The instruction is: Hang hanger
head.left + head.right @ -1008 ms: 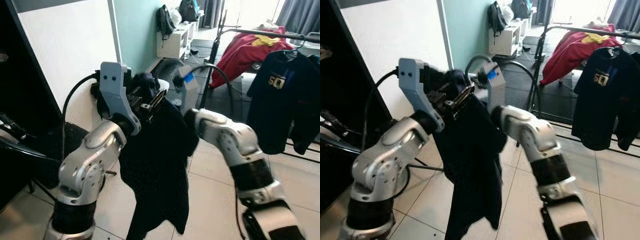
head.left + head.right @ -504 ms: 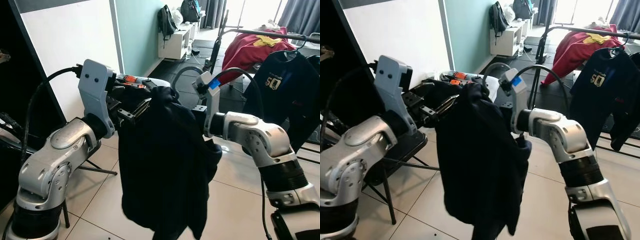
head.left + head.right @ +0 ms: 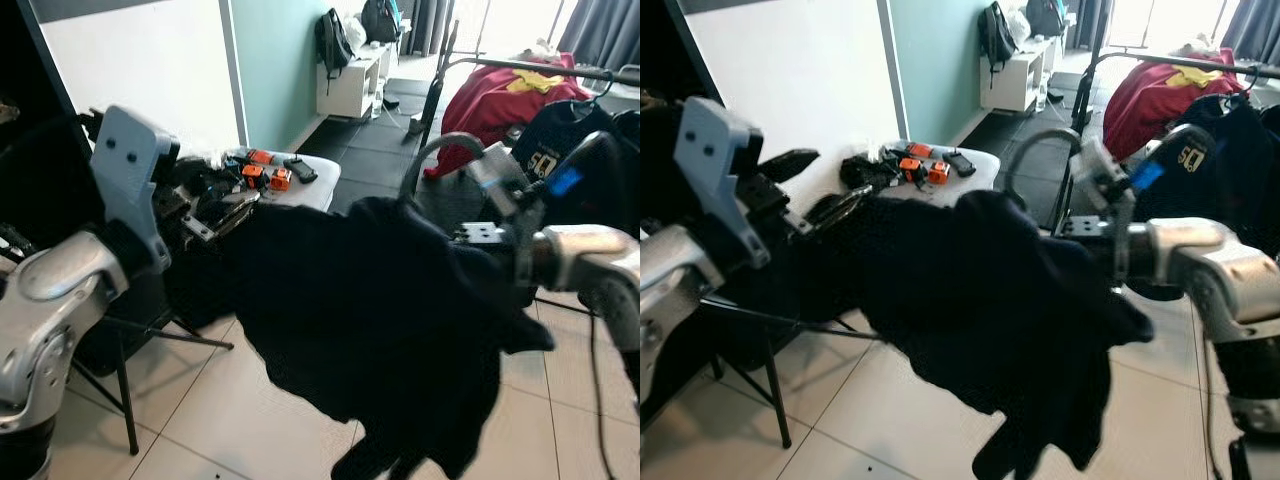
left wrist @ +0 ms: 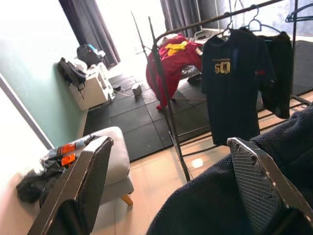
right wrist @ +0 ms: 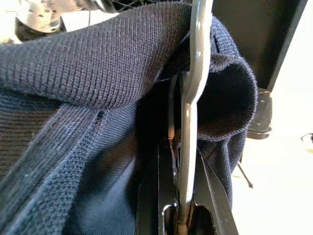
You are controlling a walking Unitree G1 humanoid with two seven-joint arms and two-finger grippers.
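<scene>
A dark navy garment (image 3: pixel 380 300) hangs spread wide in front of me on a grey metal hanger (image 5: pixel 193 88). In the right wrist view my right gripper (image 5: pixel 182 161) is shut on the hanger's wire at the garment's collar. In the eye views the cloth hides those fingers and the right forearm (image 3: pixel 590 260) shows behind it. My left gripper (image 3: pixel 222 212) stands open at the garment's left edge. In the left wrist view its fingers (image 4: pixel 93 166) are wide apart and the cloth (image 4: pixel 234 196) lies against one of them.
A clothes rack (image 3: pixel 540 68) stands at the back right with a red garment (image 3: pixel 490 100) and a navy printed T-shirt (image 4: pixel 234 78) on a hanger. A white stool (image 3: pixel 300 185) with orange items sits ahead. A black stand (image 3: pixel 120 380) and a white wall panel (image 3: pixel 140 60) are on my left.
My right arm has swung out to the right, drawing the garment and hanger with it. My left gripper has moved left, away from the collar, and now sits at the cloth's edge.
</scene>
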